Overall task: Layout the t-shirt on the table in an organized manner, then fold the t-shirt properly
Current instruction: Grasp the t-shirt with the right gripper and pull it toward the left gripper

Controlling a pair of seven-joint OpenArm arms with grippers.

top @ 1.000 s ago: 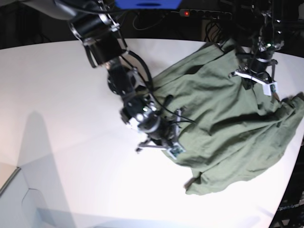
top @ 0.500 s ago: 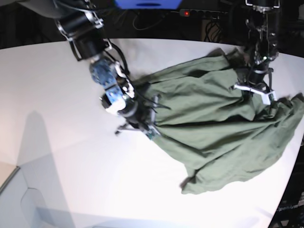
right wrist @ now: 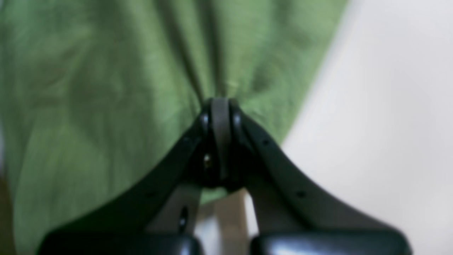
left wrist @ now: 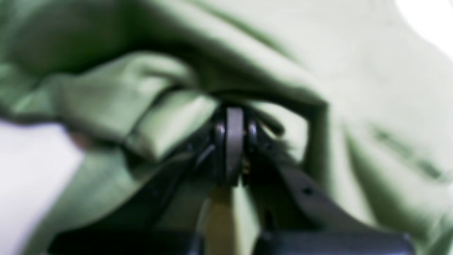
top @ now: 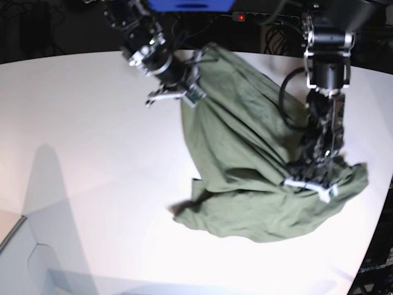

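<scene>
The right gripper [right wrist: 220, 106] was clamped on a gathered pinch of the t-shirt [right wrist: 106, 88], green folds fanning away, with the white table [right wrist: 382, 106] to the right.

Bare table [top: 80, 141] is lying open to the outer side of the right gripper [top: 184, 97]; between it and the left gripper [top: 310, 184], the bunched t-shirt [top: 245, 166] is blocking passage.
</scene>
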